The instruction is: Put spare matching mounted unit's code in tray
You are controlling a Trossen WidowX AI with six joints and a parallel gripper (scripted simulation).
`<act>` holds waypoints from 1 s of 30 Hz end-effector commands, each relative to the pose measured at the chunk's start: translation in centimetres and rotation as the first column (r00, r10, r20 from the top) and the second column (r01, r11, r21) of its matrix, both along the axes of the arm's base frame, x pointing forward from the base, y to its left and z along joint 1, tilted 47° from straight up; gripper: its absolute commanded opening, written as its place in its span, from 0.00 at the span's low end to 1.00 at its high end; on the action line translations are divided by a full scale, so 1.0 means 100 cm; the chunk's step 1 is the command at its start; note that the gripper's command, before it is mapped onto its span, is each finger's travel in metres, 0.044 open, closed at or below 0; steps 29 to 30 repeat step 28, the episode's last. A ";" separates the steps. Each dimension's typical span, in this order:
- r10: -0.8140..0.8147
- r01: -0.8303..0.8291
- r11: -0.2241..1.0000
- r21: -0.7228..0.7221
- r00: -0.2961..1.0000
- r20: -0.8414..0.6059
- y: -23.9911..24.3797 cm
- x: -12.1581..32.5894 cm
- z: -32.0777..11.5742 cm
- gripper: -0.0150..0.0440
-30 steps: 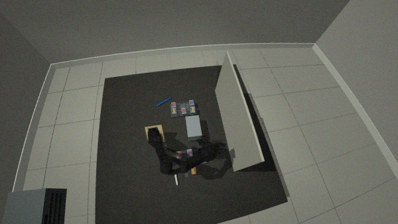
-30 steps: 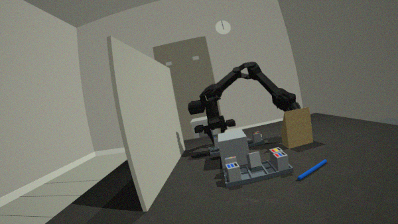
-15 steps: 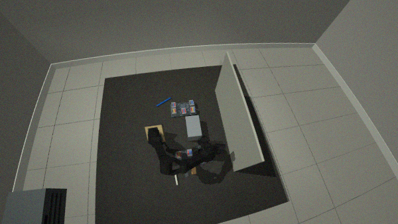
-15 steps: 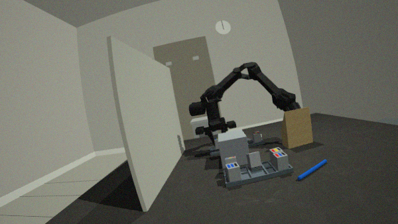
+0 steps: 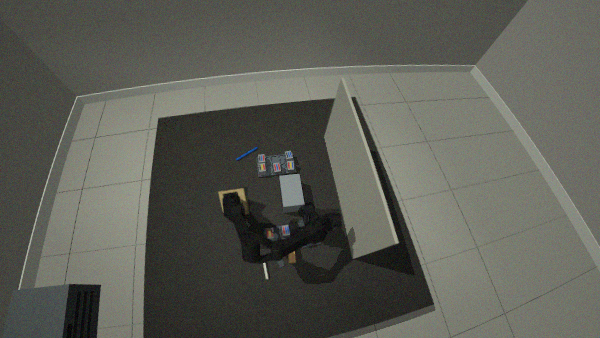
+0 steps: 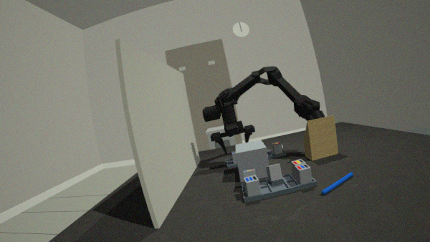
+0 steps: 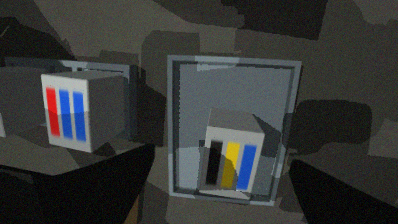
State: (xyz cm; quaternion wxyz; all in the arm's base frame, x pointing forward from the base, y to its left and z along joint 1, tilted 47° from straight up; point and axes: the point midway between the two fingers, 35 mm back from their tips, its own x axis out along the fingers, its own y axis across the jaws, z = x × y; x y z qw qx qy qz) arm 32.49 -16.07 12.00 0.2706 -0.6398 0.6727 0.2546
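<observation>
My gripper (image 6: 236, 147) (image 7: 222, 158) is open, with its fingers apart on either side of a grey spare block. The block (image 7: 234, 172) stands inside the grey tray (image 7: 235, 90), near its lower edge in the wrist view. Its label shows black, yellow and blue bars. Neither finger appears to touch it. Another block (image 7: 67, 112) (image 5: 285, 230), with one red and two blue bars, stands in a small rack left of the tray in the wrist view. I cannot tell which unit is the mounted one, and no code on a back is readable.
A large grey box (image 5: 291, 189) (image 6: 251, 161) stands beside a rack of several labelled blocks. A tall pale panel (image 5: 360, 170) (image 6: 158, 136) stands beyond the gripper. A blue rod (image 5: 247, 153) (image 6: 337, 183), a wooden block (image 6: 322, 137) and a white stick (image 5: 265, 271) are also there.
</observation>
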 end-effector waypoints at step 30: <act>0.035 -0.035 0.999 -0.002 0.999 0.023 0.060 0.005 0.053 1.00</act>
